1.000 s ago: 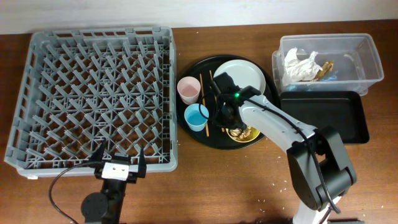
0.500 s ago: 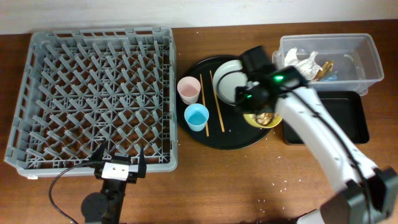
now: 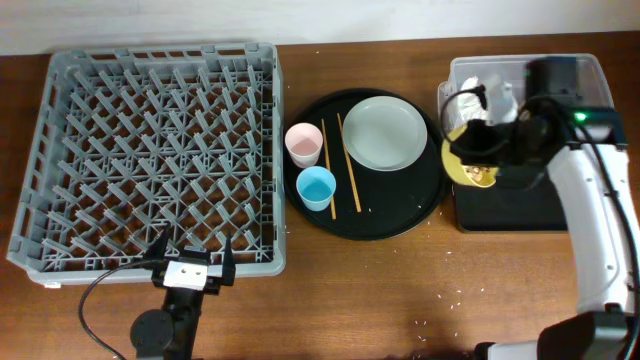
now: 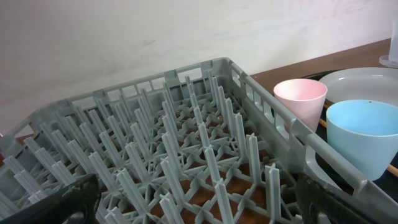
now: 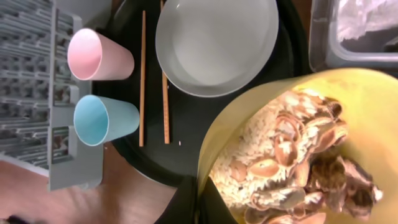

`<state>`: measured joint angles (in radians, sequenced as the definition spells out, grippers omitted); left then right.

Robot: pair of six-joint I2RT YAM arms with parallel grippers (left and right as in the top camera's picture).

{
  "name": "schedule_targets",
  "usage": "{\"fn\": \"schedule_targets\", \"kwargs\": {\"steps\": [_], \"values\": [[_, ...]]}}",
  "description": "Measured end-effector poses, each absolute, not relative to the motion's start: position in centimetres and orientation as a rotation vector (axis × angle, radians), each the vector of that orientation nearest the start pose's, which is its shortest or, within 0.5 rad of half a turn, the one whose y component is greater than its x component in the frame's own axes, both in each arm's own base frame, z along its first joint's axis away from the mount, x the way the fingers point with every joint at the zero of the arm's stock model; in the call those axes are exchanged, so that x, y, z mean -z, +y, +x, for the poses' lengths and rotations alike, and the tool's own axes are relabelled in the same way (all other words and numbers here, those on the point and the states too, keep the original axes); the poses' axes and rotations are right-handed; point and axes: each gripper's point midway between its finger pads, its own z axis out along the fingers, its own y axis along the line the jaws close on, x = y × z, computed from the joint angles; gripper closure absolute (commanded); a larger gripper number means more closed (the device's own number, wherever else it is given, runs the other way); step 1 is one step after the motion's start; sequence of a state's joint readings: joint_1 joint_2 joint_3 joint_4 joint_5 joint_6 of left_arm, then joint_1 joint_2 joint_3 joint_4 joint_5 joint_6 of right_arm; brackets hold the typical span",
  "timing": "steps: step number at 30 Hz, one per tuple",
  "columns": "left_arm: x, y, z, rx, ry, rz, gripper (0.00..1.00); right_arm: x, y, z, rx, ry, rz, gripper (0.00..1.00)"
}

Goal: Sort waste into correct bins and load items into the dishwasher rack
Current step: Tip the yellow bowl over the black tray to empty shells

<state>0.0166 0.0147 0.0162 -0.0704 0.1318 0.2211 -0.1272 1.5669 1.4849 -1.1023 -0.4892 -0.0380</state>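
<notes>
Your right jaws are clamped on the rim of the yellow bowl (image 3: 468,165), holding it in the air over the end of the shallow black tray (image 3: 545,205) that lies nearest the round black tray (image 3: 400,218). The brownish food scraps (image 5: 292,155) sit inside the bowl. Just behind it stands the clear tub (image 3: 592,100), with the white napkin (image 3: 497,97) in it. On the round tray lie the plate (image 3: 385,132), the pink cup (image 3: 303,143), the blue cup (image 3: 317,187) and the two chopsticks (image 3: 347,170). Your left jaws stand wide apart and empty at the near edge of the rack (image 3: 150,150) on the tabletop (image 3: 380,290).
</notes>
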Motion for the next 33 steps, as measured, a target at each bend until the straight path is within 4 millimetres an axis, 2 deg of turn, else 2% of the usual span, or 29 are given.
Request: {"fn": "schedule_targets", "kwargs": {"steps": [4,8,11,19,26,29,33], "values": [[-16.1,-1.9,24.5,-0.074,1.618,0.267,0.01,-19.4,1.7,36.0,-0.718,2.597,-0.019,0.96],[-16.1,-1.9,24.5,-0.074,1.618,0.267,0.01,-17.8,-0.5,35.5,-0.817,2.539,0.049,0.96],[-16.1,-1.9,24.5,-0.074,1.618,0.267,0.01,-17.5,-1.2,35.5,-0.87,2.493,0.066,0.96],[-16.1,-1.9,24.5,-0.074,1.617,0.267,0.0,-17.0,-3.7,35.9,-1.178,2.279,0.175,0.96],[-16.1,-1.9,24.5,-0.074,1.617,0.267,0.01,-16.2,-4.5,36.5,-1.386,2.148,0.247,0.96],[-16.1,-1.9,24.5,-0.074,1.618,0.267,0.01,-15.5,-4.6,36.7,-1.442,2.122,0.272,0.96],[-16.1,-1.9,24.5,-0.074,1.618,0.267,0.01,-15.8,-4.6,37.0,-1.477,2.079,0.265,0.96]]}}
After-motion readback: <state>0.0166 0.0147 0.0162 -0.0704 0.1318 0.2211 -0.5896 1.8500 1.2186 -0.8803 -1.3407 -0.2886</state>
